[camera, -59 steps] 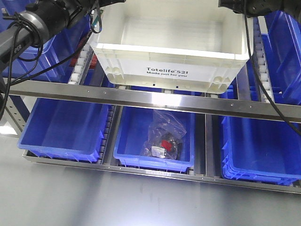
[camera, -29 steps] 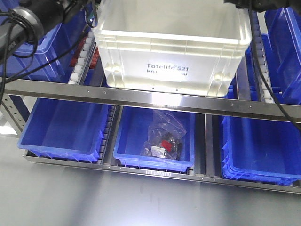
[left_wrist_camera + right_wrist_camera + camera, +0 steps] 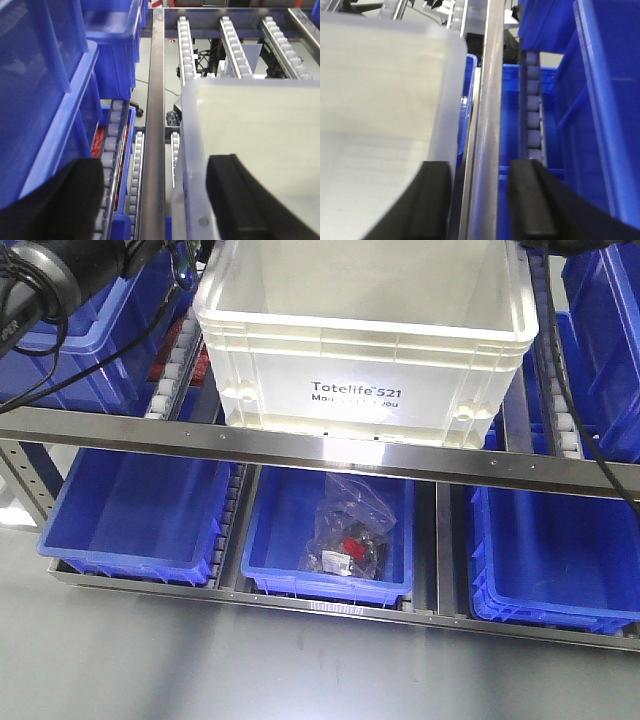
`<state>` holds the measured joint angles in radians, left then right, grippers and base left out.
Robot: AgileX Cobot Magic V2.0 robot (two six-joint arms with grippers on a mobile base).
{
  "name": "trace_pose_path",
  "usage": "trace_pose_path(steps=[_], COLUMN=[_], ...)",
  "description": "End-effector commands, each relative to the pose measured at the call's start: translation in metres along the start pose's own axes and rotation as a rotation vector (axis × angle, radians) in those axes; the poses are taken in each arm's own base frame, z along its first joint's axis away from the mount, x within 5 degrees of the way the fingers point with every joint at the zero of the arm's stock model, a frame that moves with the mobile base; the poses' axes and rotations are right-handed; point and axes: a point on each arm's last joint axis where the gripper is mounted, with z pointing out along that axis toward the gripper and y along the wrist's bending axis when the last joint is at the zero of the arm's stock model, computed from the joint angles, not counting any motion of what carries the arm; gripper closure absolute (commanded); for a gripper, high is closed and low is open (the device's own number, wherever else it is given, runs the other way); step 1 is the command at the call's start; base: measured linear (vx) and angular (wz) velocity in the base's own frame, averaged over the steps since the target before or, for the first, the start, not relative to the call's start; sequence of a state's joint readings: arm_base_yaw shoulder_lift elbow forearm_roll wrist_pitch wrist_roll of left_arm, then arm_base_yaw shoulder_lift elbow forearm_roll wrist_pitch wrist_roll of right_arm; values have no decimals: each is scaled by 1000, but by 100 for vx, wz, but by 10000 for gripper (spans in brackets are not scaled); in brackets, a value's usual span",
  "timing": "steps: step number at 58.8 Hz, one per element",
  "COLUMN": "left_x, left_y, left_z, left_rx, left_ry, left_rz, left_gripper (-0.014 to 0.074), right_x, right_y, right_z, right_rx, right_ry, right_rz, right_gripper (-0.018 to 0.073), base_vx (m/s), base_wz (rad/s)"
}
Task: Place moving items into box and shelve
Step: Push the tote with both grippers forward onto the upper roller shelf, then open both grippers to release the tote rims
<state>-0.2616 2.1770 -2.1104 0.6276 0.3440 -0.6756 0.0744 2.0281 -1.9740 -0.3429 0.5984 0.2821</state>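
Note:
The box (image 3: 365,350), a large white crate printed "Totelife 521", rests level on the upper shelf's roller tracks behind the steel rail (image 3: 320,445). In the left wrist view my left gripper (image 3: 155,200) stands wide open astride the box's (image 3: 250,125) left wall, one finger (image 3: 250,205) over the inside and the other outside. In the right wrist view my right gripper (image 3: 480,200) is open astride the box's (image 3: 380,100) right wall, its fingers apart. The moving items are out of view.
Blue bins flank the box on the upper shelf (image 3: 70,340) (image 3: 605,330). Three more sit on the lower level (image 3: 135,505) (image 3: 555,560); the middle one (image 3: 275,540) holds a clear bag (image 3: 350,535) of dark and red parts. Roller tracks (image 3: 185,50) run deeper into the shelf.
The box came down from a raised, tilted pose and now sits level and lower on the shelf rollers. Both arms have drawn back toward the top of the front view.

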Motion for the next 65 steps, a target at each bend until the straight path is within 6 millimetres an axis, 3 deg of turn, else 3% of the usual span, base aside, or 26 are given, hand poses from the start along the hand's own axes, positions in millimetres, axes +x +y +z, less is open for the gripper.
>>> trace_pose_path(steps=[1, 7, 11, 65], left_x=[-54, -55, -53, -52], left_y=[2, 4, 5, 5], left_z=[-37, -40, -40, -45], left_rx=[28, 11, -4, -35], left_ry=[-154, -136, -110, -67], left_rz=[-18, -25, -34, -29], left_gripper=[188, 404, 606, 604], right_x=[-40, -42, -40, -35], right_y=[-13, -15, -15, -17], right_z=[-48, -56, -56, -53], right_rx=[15, 24, 30, 50], right_ry=[-168, -159, -143, -97], right_rz=[-6, -3, -4, -15], right_gripper=[406, 572, 571, 567], base_vx=[0, 0, 0, 0], base_wz=[0, 0, 0, 0])
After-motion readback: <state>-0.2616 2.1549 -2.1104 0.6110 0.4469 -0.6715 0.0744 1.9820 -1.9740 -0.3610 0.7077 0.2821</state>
